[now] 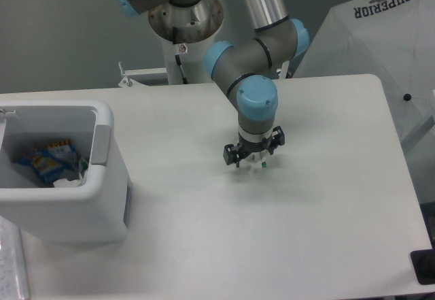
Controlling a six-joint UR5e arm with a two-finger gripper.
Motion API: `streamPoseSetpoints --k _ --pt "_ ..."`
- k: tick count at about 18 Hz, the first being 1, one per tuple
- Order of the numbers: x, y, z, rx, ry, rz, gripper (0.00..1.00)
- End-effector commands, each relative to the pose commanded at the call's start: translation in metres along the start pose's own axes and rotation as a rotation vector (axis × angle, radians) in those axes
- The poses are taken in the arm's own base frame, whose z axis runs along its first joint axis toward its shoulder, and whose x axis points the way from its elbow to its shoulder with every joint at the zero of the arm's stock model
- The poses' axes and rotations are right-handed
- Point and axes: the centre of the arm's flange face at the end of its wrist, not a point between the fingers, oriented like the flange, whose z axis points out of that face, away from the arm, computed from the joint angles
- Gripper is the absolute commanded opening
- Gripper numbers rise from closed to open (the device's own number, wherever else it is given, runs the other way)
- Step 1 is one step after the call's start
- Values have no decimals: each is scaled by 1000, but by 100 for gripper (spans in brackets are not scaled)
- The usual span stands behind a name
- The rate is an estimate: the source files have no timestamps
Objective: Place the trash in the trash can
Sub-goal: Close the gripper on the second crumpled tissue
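You've got the arm reaching down over the middle of the counter (299, 232), wrist pointing straight at the surface, and the jaws (254, 162) are wide open over a small scrap of trash (258, 164). It's white with a speck of green showing just below the black fingers. The opening is wide, much wider than the scrap, so there's no hold on it yet. The scrap sits on the counter with a faint shadow beneath it; it's not lifted yet.

The vertical approach makes sense: a crumpled thing lying flat is easiest taken from above. Now look to nine o'clock: the trash can (102, 198) stands well apart at the counter's left edge, mouth open upward. Inside there's a blue-and-yellow snack packet (46, 162) and another pale scrap (68, 182) near its right wall. That tall thick rim is why, in my judgement, you'll want height before you carry across.
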Motion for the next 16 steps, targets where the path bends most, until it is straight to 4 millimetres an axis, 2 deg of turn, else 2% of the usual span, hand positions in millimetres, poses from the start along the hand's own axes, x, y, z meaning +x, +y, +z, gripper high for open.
streamPoseSetpoints --k 5,11,16 --pt "-1 -4 2 -2 -3 2 100" --pt "2 -1 14 -21 -7 5 97" --pt "1 -2 6 -2 -6 11 90"
